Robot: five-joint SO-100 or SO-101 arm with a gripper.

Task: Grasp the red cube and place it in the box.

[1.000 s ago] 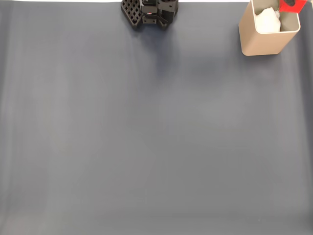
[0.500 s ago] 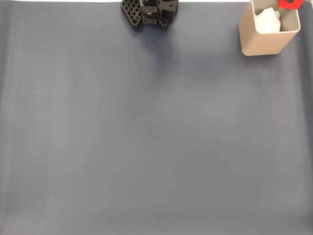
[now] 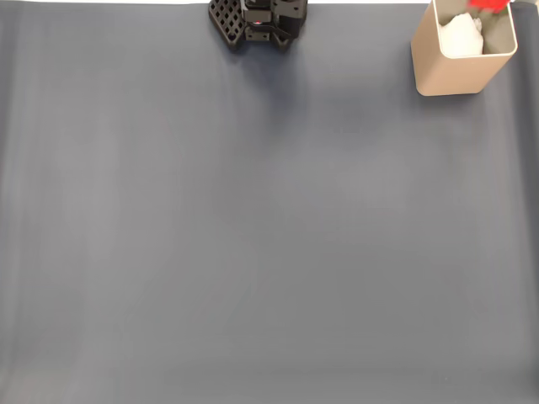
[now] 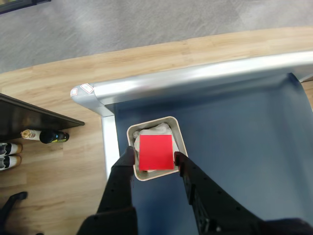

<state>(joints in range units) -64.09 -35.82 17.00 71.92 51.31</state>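
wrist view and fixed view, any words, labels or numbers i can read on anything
None can be read.
Bottles on the floor, wrist view: labels too small and blurred.
White stickers on the metal table corner: no print can be made out.
Red cube, held in the tool over the box: plain faces.
Box in the fixed view: plain wall.

Box [image 3: 453, 67] at the far right corner of the mat [image 3: 253, 236] in the fixed view, arm base [image 3: 257, 21] at the far edge left of it, cube [image 4: 156, 152] above the box's opening between the gripper [image 4: 154, 157] fingers in the wrist view, white stuff [image 3: 460, 38] inside the box
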